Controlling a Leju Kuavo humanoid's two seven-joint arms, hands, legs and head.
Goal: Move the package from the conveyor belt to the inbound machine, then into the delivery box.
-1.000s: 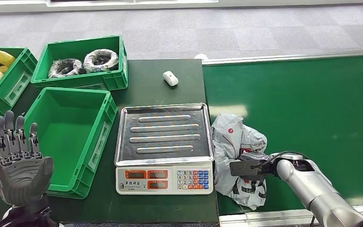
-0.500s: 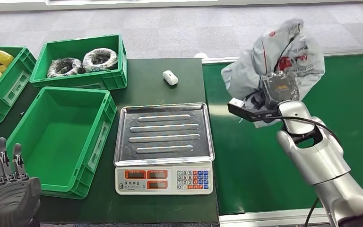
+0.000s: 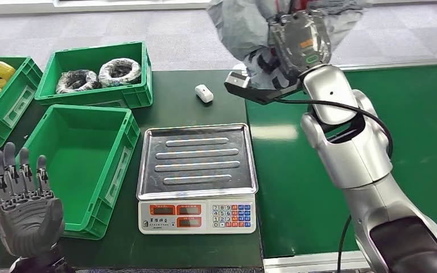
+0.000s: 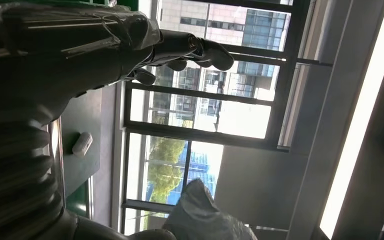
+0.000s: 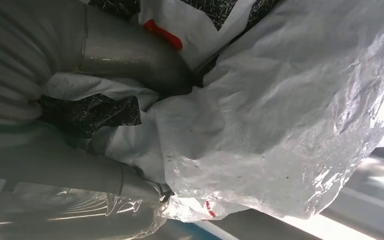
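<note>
package aloft in our right hand, scale tray below and to the left

we hold the package (image 3: 244,25) high in our right hand (image 3: 299,42), fingers wrapped into the crumpled grey plastic; the right wrist view shows the film bunched tightly around them. the bag hangs clear of every surface, above the far edge of the dark table (image 3: 176,96) and the far left corner of the conveyor belt (image 3: 409,125).

the relation that matters is this: the inbound machine, which we take to be the weighing scale (image 3: 198,170), lies nearer to us than the package, lower, and a little to the left of it. its steel tray is bare and flat. the bag's loose bulk trails to the left of our hand, toward the scale side, so we judge that bulk would reach the tray first on the way down.

the small white device (image 3: 204,93) sits on the table between the package and the tray's far rim, and we judge a low sweep could knock it. the empty green crate (image 3: 122,165) stands just beside the scale on its left, likely the delivery box, though we cannot be sure.

our left hand (image 3: 25,205) is raised at the near left, fingers spread, holding nothing, close to the crate's near corner and well apart from the package. the right arm is plainly the one placed for the descent.
</note>
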